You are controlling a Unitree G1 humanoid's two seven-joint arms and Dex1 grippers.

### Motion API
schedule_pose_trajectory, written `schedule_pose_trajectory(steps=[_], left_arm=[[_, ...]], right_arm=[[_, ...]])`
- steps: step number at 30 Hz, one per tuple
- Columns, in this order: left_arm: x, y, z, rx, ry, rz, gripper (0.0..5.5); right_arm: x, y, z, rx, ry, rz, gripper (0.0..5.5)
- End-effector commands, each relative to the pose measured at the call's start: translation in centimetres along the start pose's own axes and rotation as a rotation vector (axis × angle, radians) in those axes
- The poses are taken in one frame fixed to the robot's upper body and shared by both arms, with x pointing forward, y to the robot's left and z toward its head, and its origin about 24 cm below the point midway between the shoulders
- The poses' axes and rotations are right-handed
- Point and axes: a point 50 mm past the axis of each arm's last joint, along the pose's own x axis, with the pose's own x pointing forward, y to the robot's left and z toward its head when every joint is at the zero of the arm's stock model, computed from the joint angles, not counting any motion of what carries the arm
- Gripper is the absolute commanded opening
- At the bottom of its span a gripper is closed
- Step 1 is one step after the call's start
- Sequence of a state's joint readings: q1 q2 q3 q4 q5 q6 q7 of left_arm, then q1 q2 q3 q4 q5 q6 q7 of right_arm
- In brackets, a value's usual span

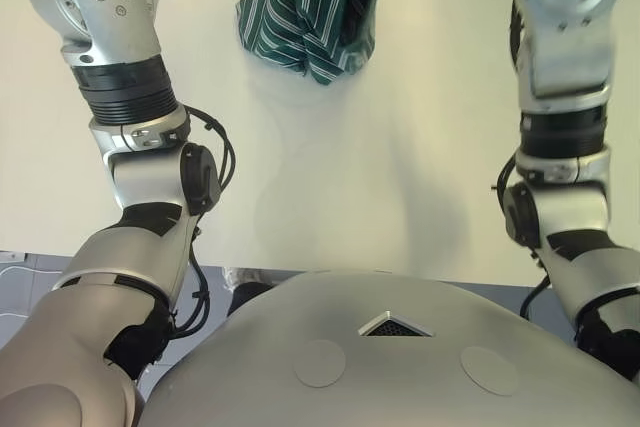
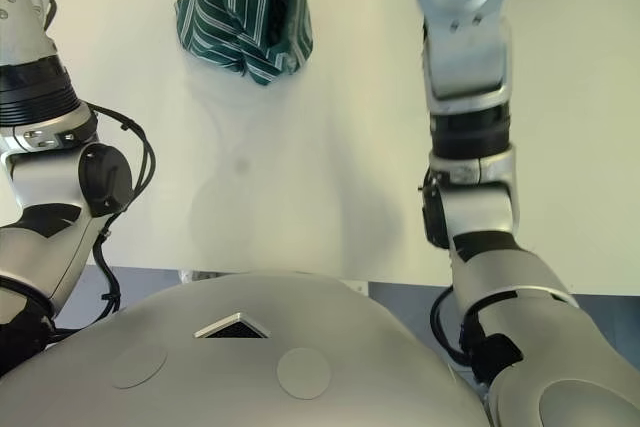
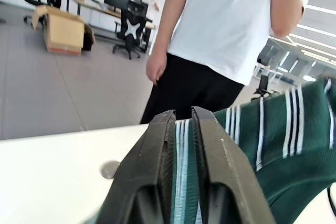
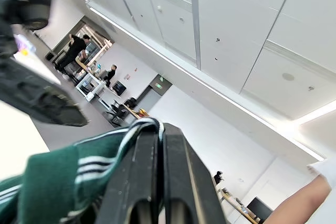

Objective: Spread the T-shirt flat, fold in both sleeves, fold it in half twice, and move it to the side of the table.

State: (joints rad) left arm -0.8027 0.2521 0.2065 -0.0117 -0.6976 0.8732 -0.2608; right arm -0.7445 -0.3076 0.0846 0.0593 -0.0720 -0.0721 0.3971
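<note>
Where the T-shirt (image 1: pixel 318 17) hangs: bunched up, green with white stripes, over the far part of the white table (image 1: pixel 400 177); whether its lowest folds touch the surface cannot be told.
Left gripper (image 3: pixel 182 116): fingers opening on a striped fold of the T-shirt.
Right gripper (image 4: pixel 159 128): fingers clamped tight on a striped edge of the cloth.

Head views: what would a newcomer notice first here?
The green striped T-shirt hangs bunched over the far middle of the white table, not yet spread flat. The left pincer is opening on a striped edge of it. The right pincer is clamped on another fold, so the right arm holds it up.
</note>
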Motion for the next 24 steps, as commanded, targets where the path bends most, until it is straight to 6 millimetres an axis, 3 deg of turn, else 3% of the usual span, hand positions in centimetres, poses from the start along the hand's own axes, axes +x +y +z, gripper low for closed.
schedule_pose_trajectory(steps=[1, 4, 9, 13, 18, 22, 24], left_arm=[[-0.8, -1.0, 2.1, 0.09, -0.106, -0.035, 0.82], [-2.9, -2.8, 0.6, 0.208, -0.048, -0.145, 0.82], [-6.0, -6.3, -3.7, 0.241, 0.196, -0.402, 1.72], [-5.3, -5.5, -7.7, 0.222, 0.37, -0.321, 1.92], [-6.6, -4.7, -6.9, 0.241, 0.418, -0.324, 1.92], [-5.1, -4.0, -8.4, -0.034, 0.385, -0.222, 2.58], [-4.1, -2.8, -8.8, -0.192, 0.328, -0.111, 2.58]], right_arm=[[2.8, -3.4, 1.6, -0.017, -0.009, 0.066, 0.0], [4.0, -4.7, 1.8, -0.084, 0.062, 0.19, 0.0], [5.0, -5.3, 2.0, -0.137, 0.135, 0.272, 0.0], [6.3, -4.2, 2.9, -0.134, 0.134, 0.33, 0.0], [8.1, -4.2, 4.9, -0.107, 0.091, 0.314, 0.0], [8.3, -3.6, 5.0, -0.096, 0.083, 0.326, 0.0], [8.3, -3.1, 5.2, -0.086, 0.074, 0.342, 0.0]])
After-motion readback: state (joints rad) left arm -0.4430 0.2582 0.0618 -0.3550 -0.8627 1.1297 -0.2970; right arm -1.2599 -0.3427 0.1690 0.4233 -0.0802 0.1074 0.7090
